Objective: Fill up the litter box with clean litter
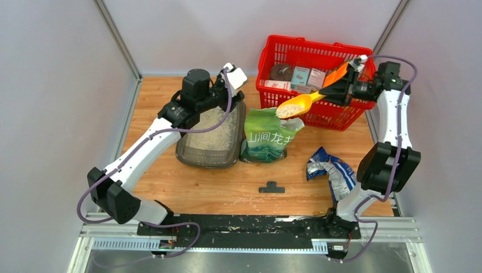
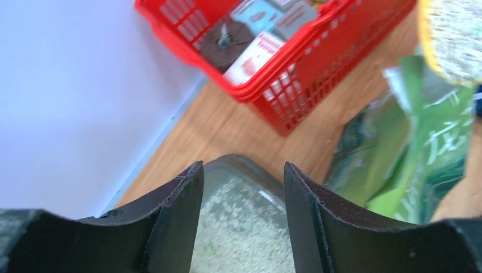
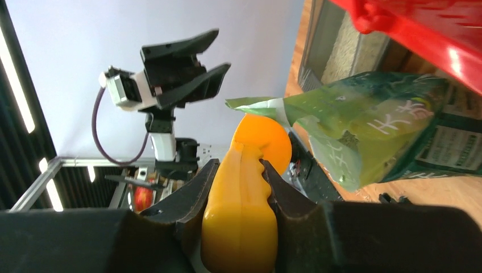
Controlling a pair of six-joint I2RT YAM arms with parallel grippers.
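Observation:
The litter box [image 1: 189, 152] is a dark grey tray left of centre, with a layer of clean litter [image 1: 213, 128] in it. My left gripper [image 1: 232, 96] hovers open and empty over its far end. The left wrist view shows the tray rim [image 2: 250, 165] and granules [image 2: 244, 227] between its fingers. My right gripper [image 1: 343, 85] is shut on the handle of an orange scoop [image 1: 301, 104]. The scoop is heaped with litter and sits above the open green litter bag [image 1: 267, 136]. The right wrist view shows the scoop handle [image 3: 244, 216] clamped between the jaws.
A red plastic basket [image 1: 336, 116] with boxes stands at the back right, just behind the scoop. A crumpled blue-and-white bag [image 1: 329, 170] lies at the right. A small black T-shaped piece [image 1: 271, 187] lies near the front. No loose granules are scattered on the wooden table.

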